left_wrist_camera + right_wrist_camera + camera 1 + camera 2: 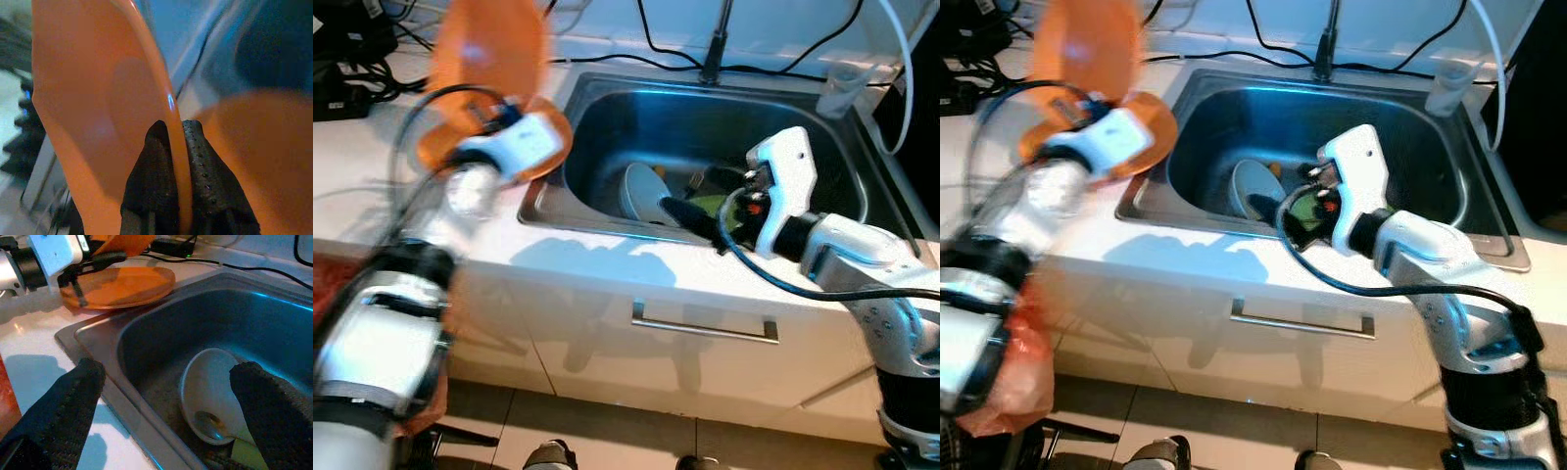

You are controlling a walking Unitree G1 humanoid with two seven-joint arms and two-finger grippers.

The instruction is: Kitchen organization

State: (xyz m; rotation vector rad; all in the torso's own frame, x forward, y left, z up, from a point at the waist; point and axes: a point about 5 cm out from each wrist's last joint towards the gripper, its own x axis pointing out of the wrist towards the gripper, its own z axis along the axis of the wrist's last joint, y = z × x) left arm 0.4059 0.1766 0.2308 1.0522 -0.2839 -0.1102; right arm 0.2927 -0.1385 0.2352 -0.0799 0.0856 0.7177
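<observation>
Cabinet drawer front (705, 338) with a metal handle fills the lower middle, under a white tabletop (597, 264). At right of centre, the right pincer (166, 396) hovers over the near rim of the steel sink (607, 108), fingers spread wide and holding nothing. In the basin lies a white bowl (210, 391) with a spoon (210, 423) in it. At upper left, the left pincer (177, 161) is clamped on the rim of an orange plate (494, 54), raised above a second orange plate (122, 286) lying on the tabletop beside the sink. No writing is legible.

White counter (372, 186); steel sink (607, 98) inset; drawer handle (703, 328) below; black cables (656, 44) behind; tiled floor (607, 431).
</observation>
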